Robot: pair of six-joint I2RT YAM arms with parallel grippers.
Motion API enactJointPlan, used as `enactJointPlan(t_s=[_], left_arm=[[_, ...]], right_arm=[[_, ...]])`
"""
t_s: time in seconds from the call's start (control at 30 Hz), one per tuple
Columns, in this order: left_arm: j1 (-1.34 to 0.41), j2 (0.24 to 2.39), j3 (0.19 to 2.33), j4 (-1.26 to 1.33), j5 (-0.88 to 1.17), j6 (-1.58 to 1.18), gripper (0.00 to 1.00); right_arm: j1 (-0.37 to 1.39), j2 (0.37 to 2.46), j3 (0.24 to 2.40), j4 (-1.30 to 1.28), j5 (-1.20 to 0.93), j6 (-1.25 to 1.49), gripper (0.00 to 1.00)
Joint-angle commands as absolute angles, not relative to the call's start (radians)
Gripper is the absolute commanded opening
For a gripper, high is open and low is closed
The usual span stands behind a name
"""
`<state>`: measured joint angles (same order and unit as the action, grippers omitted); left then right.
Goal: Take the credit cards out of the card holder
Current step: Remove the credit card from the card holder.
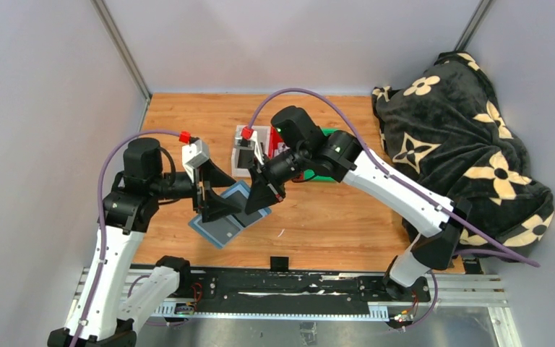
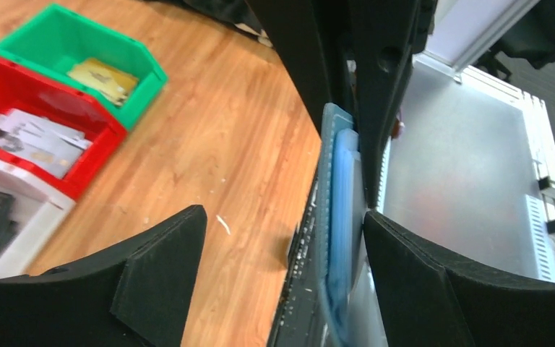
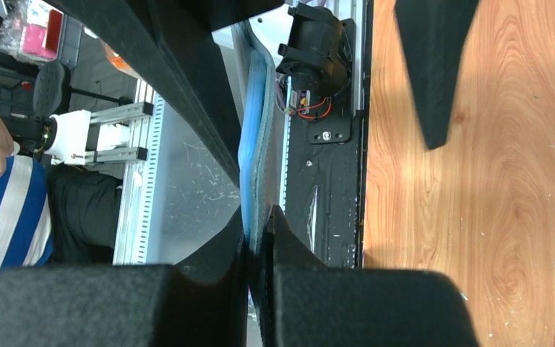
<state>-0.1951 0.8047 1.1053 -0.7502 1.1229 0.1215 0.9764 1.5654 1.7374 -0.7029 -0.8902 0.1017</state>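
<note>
Grasping stage, by my judgement: the card holder (image 3: 251, 144) hung between the hands, its edge pinched by the right hand (image 3: 259, 220), the left hand (image 2: 283, 217) spread beside it. Next move wanted that hand closing on the card holder.

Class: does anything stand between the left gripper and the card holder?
Nothing visible does. The card holder sits inside the open left gripper, off to one side, while the right gripper is shut on its edge.

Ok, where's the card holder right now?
Top view, left of centre: the card holder is open between the left gripper and right gripper, in front of the white bin.
</note>
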Motion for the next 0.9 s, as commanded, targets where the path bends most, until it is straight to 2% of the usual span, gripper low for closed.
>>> enactJointPlan(t_s=[0.0, 0.03, 0.1, 0.17, 0.23, 0.3, 0.37, 0.5, 0.63, 0.7, 0.77, 0.87], left_arm=[[-0.220, 0.770, 1.048, -0.814, 1.155, 0.148, 0.81], [-0.221, 0.760, 1.037, -0.814, 1.159, 0.143, 0.75], [-0.221, 0.743, 1.024, -0.815, 1.160, 0.139, 0.57], [-0.221, 0.742, 1.026, -0.817, 1.152, 0.142, 0.34], [-0.221, 0.749, 1.039, -0.821, 1.137, 0.141, 0.19], [-0.221, 0.754, 1.058, -0.820, 1.132, 0.127, 0.16], [-0.221, 0.755, 1.073, -0.793, 1.132, 0.082, 0.14], [-0.221, 0.714, 1.036, -0.533, 1.104, -0.201, 0.08], [-0.219, 0.623, 0.923, -0.106, 1.016, -0.561, 0.04], [-0.220, 0.601, 0.891, 0.020, 0.996, -0.674, 0.04], [-0.220, 0.603, 0.886, 0.055, 0.988, -0.741, 0.04], [-0.220, 0.598, 0.885, 0.038, 0.977, -0.751, 0.06]], right_arm=[[0.996, 1.606, 1.830, -0.809, -0.893, 0.036, 0.00], [0.996, 1.611, 1.837, -0.813, -0.888, 0.034, 0.00], [0.996, 1.618, 1.850, -0.810, -0.876, 0.030, 0.02], [0.995, 1.615, 1.839, -0.785, -0.853, 0.039, 0.10], [0.986, 1.582, 1.780, -0.710, -0.837, 0.075, 0.19], [0.969, 1.527, 1.688, -0.590, -0.846, 0.149, 0.29], [0.950, 1.452, 1.559, -0.413, -0.872, 0.244, 0.34], [0.922, 1.286, 1.249, 0.138, -0.889, 0.478, 0.40], [0.922, 1.189, 1.051, 0.485, -0.823, 0.644, 0.40], [0.922, 1.178, 1.001, 0.575, -0.799, 0.698, 0.39], [0.922, 1.182, 0.977, 0.648, -0.781, 0.747, 0.36], [0.922, 1.200, 0.973, 0.698, -0.767, 0.778, 0.24]])
